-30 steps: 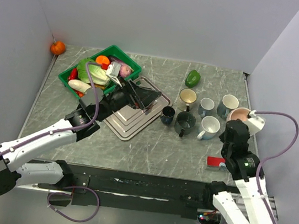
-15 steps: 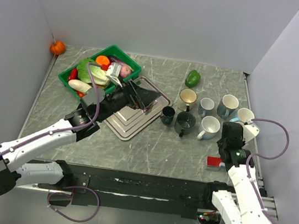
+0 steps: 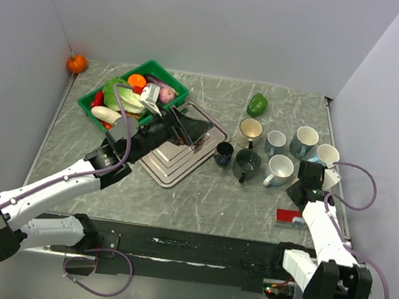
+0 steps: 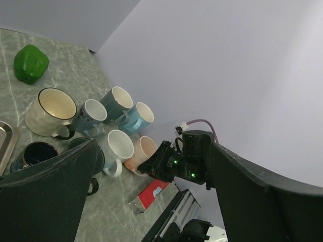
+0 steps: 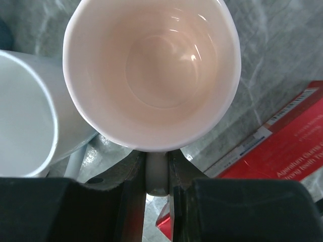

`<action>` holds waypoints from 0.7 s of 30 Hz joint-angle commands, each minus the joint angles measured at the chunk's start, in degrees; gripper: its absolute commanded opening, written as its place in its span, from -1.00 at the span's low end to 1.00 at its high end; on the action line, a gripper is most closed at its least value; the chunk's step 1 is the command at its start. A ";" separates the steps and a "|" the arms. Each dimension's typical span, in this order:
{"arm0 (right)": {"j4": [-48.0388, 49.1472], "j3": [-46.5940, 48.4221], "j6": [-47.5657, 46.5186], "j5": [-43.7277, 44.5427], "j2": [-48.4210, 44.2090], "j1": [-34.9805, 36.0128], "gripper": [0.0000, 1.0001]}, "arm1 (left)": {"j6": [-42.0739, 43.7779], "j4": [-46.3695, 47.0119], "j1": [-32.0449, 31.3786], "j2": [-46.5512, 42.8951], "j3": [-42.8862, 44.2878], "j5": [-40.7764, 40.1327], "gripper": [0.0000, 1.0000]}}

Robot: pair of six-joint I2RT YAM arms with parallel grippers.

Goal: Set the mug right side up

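Colours across our grey marbled table

We see a table of grey-green stone veined in white. At the upper left are an orange fruit and a bright green crate, and at upper centre a green pepper. Right of centre stand a cream mug with a dark rim, a navy mug and a teal mug. In our right wrist view the pink mug is peach-pink inside with a white rim. At the lower right is a red box with white print. Our arms are white with black joints.
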 commanded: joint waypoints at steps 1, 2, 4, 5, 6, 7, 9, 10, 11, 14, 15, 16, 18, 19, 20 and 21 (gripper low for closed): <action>7.06 0.55 0.87 -1.18 2.58 -1.06 -1.00 | 1.60 -0.10 0.28 -1.60 0.68 -0.53 0.93; 7.07 0.72 1.04 -1.19 3.20 -1.06 -1.00 | 1.69 -0.45 0.28 -1.60 0.68 -0.62 0.93; 6.63 1.25 1.39 -0.84 5.56 -1.15 -1.00 | 2.04 -0.89 0.37 -1.77 0.85 -2.19 0.93; 5.67 1.95 1.66 -0.75 6.27 -1.15 -1.00 | 2.13 -1.15 0.45 -1.77 0.85 -2.29 0.93; 5.40 2.13 2.01 -0.57 6.98 -1.15 -1.00 | 2.22 -1.42 0.45 -1.77 0.94 -2.47 0.93; 5.14 2.31 2.45 -0.74 7.77 -1.15 -0.91 | 2.30 -1.42 0.54 -1.69 0.94 -2.64 0.93; 5.04 2.31 2.71 -0.92 7.86 -1.15 -0.70 | 2.39 -1.24 0.63 -1.51 1.03 -3.17 0.93; 5.05 2.22 2.71 -1.27 7.52 -1.15 -0.37 | 2.65 -1.24 0.72 -1.16 1.55 -3.52 0.93; 4.52 2.39 2.89 -1.27 7.25 -1.15 -0.17 | 2.92 -1.59 0.72 -0.90 2.08 -3.78 0.93; 3.73 3.10 3.07 -1.54 5.85 -1.24 0.31 | 3.88 -3.96 0.81 1.12 4.36 -5.45 0.93; 2.86 3.36 2.98 -1.45 5.41 -1.15 0.36 | 4.15 -4.32 0.81 2.08 4.80 -5.80 0.93; 2.41 3.62 3.15 -1.54 4.53 -1.15 0.39 | 4.24 -4.75 0.81 2.53 5.42 -6.07 0.93; 0.23 4.85 3.33 -1.45 3.65 -1.15 0.41 | 4.67 -5.02 1.07 4.02 5.77 -6.86 0.93; -0.75 5.38 3.33 -1.36 2.51 -1.15 0.48 | 4.94 -5.81 1.07 4.55 6.30 -7.21 0.93; -1.36 6.34 3.33 -1.19 1.89 -1.24 0.52 | 5.03 -6.34 1.24 5.08 6.65 -7.65 0.93; -2.07 6.79 3.24 -0.84 1.10 -1.24 0.54 | 5.55 -6.95 1.25 6.21 7.00 -8.70 0.93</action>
